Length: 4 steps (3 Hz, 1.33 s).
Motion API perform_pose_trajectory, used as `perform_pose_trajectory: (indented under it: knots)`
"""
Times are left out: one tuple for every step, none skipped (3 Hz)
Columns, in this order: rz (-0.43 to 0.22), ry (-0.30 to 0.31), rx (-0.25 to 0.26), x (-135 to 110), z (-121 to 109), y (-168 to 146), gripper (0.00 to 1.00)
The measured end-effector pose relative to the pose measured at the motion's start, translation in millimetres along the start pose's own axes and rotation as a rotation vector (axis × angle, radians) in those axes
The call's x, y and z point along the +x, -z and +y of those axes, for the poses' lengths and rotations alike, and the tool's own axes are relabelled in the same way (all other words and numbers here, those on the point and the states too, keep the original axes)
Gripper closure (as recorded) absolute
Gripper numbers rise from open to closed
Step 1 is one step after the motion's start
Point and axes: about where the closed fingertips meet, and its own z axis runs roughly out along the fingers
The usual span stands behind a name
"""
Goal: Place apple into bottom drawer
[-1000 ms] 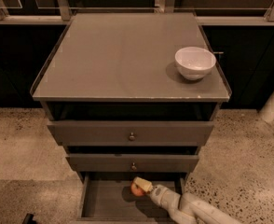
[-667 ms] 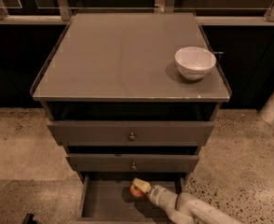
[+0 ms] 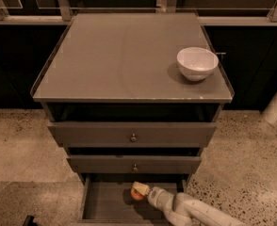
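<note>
Apple (image 3: 136, 196) status, camera view: it is inside the open bottom drawer (image 3: 103, 205), toward the back and slightly right of centre. I see it low over the drawer floor, but I cannot tell whether it rests on the floor or hangs just above it.

Gripper (image 3: 139, 190) position: within the drawer opening, at the end of the white arm (image 3: 190, 213) that reaches in from the lower right. Its tip lies directly against the top and right side of the apple. I cannot tell how wide the gripper stands or whether it has hold of the fruit.

Progress, as I judge it: carriage to the target compartment is done, since the apple is inside the drawer walls. What remains is to confirm release and bring the arm out clear of the drawer front.

Reference items: both upper drawers (image 3: 133, 134) are closed, and the white bowl (image 3: 197, 62) stands on the cabinet top (image 3: 119, 55), well apart from the work area.
</note>
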Motion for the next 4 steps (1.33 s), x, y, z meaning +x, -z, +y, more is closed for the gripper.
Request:
perform_pose_trajectory:
  knots:
    - [-0.001,0.001,0.003,0,-1,0,0.58]
    - [0.004,0.041,0.058,3,1,-6,0.35]
    - [0.03,0.093,0.095,8,3,-10,0.12]
    - [0.053,0.111,0.107,10,4,-12,0.0]
